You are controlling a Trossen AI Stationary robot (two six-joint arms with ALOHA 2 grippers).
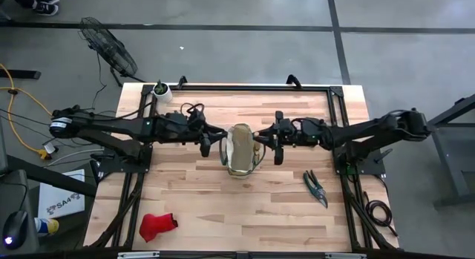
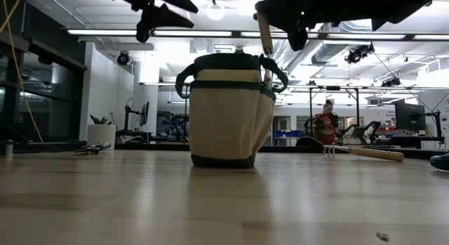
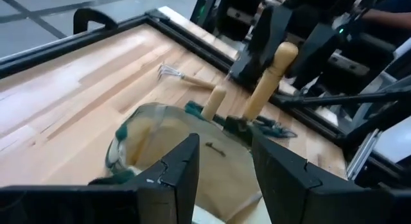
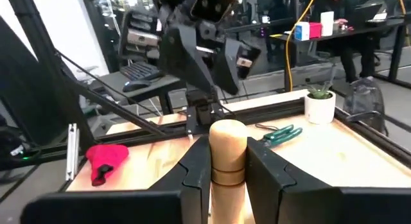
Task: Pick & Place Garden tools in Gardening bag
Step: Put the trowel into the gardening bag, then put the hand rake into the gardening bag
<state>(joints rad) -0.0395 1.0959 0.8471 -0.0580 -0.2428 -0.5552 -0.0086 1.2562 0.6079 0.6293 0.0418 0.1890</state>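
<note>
The tan gardening bag (image 1: 240,149) with green trim stands upright at the table's middle. My right gripper (image 4: 226,163) is at the bag's right side, shut on a wood-handled garden tool (image 3: 270,76). Its metal shaft (image 2: 266,52) reaches down to the bag's right rim. My left gripper (image 3: 221,163) hovers open over the bag's left side with nothing between its fingers. A wood-handled fork (image 2: 365,153) lies on the table right of the bag. One pair of green-handled shears (image 1: 315,186) lies near right and another (image 4: 282,133) lies by the pot. The red glove (image 1: 157,225) lies near left. My right gripper pinches the tool's wooden handle (image 4: 226,137) between its two fingers, just below the rounded top end. The fingers come level from the table's right and lie across the handle. The tool stands nearly upright with its metal end (image 3: 236,124) down at the bag's right rim.
A small white pot with a plant (image 1: 162,92) stands at the far left corner. Another pale wooden handle (image 3: 214,102) shows by the bag's right rim. Black frame rails (image 1: 245,87) run along the table's edges. Bare wood lies in front of the bag.
</note>
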